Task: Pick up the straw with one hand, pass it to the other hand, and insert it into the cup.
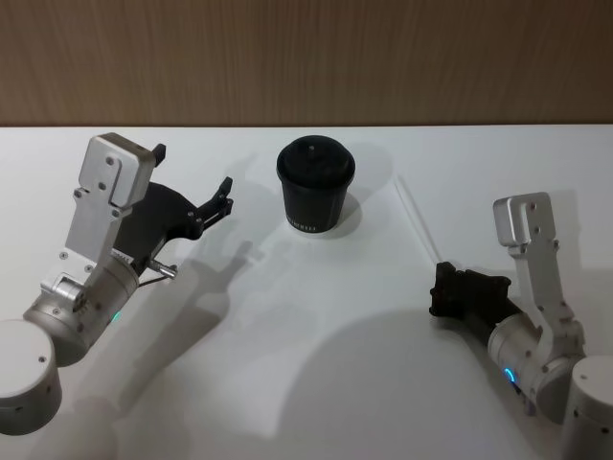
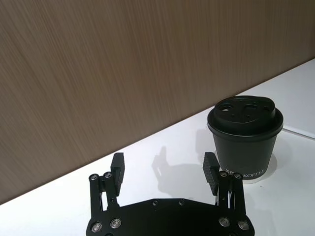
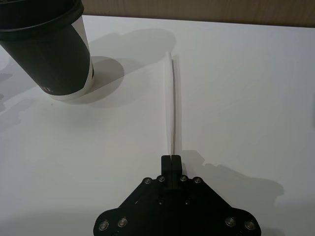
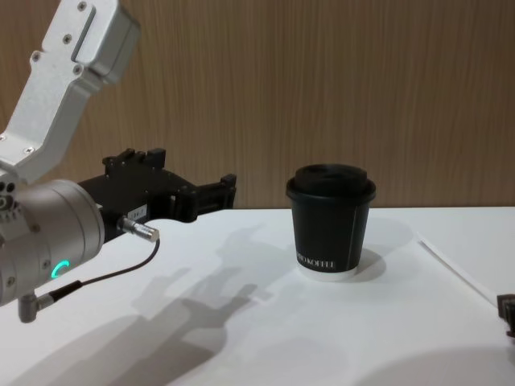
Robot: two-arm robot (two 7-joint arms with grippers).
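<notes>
The straw's [image 3: 170,98] end disappears at the right tool [image 3: 171,158].

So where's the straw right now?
In the head view the straw is on the robot's right of the cup, its near end pinched in the right gripper; the open left gripper is on the cup's other side.

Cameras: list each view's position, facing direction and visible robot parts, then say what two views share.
Head: high on the robot, looking down at the table; left hand open, right hand closed on the straw.
Chest: lower, looking across the table at the cup side-on; left arm at its left.
Left wrist: behind the left hand's open fingers, facing the cup and wood wall.
Right wrist: behind the right hand's closed fingers, looking along the straw.
Both wrist views share the cup.
</notes>
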